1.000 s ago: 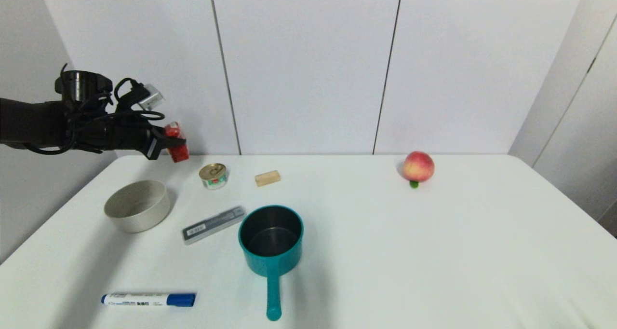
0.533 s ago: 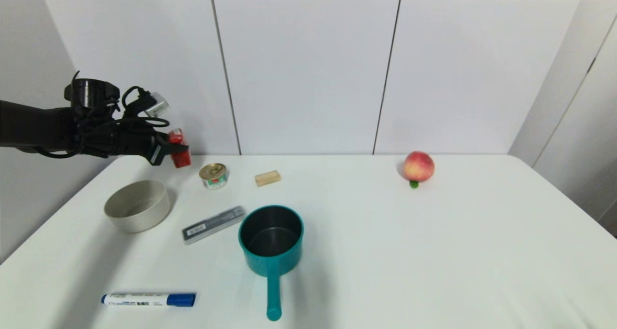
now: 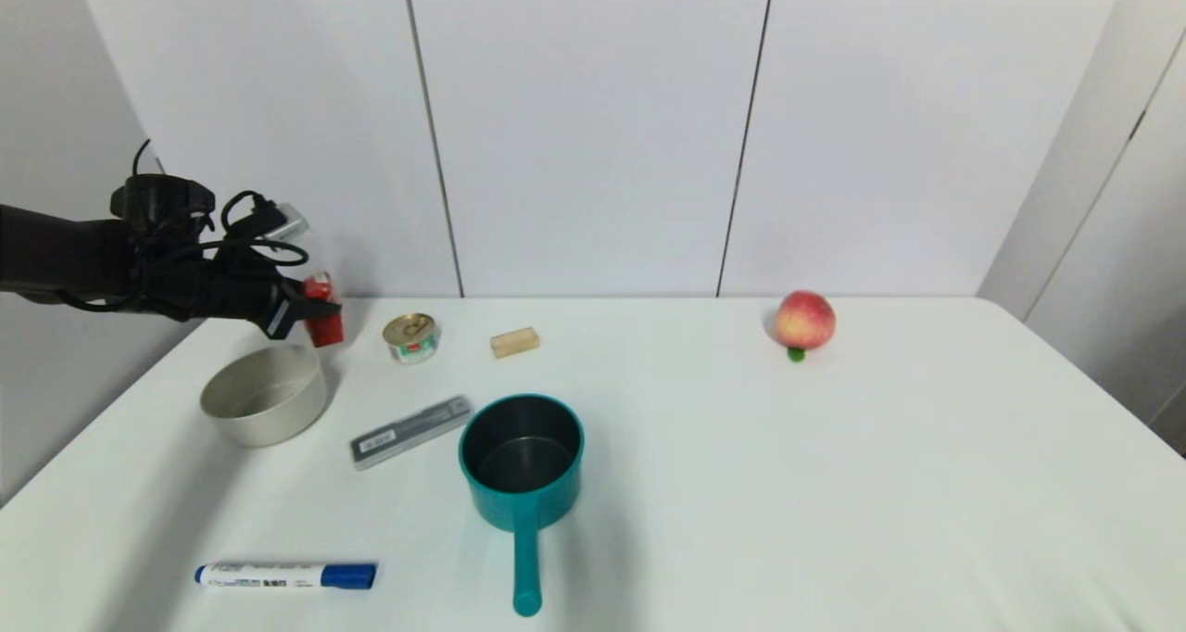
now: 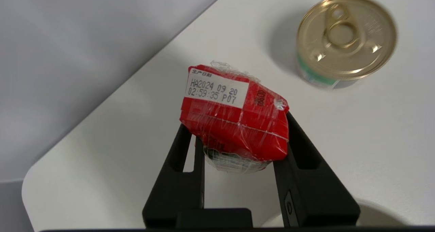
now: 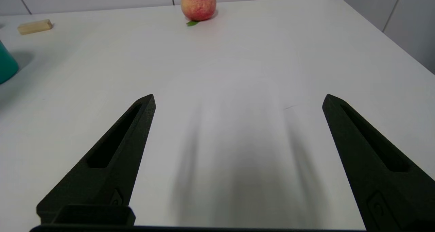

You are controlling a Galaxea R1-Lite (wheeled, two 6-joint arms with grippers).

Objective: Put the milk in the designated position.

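Head view: the left gripper (image 3: 315,317) clamps the small red film-wrapped milk carton (image 3: 323,315) at the table's far left, beside the gold-lidded tin can (image 3: 411,337); next, judged, lower it gently and release; right gripper (image 5: 238,102) idles wide apart

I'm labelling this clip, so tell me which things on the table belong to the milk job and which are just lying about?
In the job:
milk
left tool, shut on it

Lying about:
tin can
grey bowl
teal pot
wooden block
grey case
blue marker
peach
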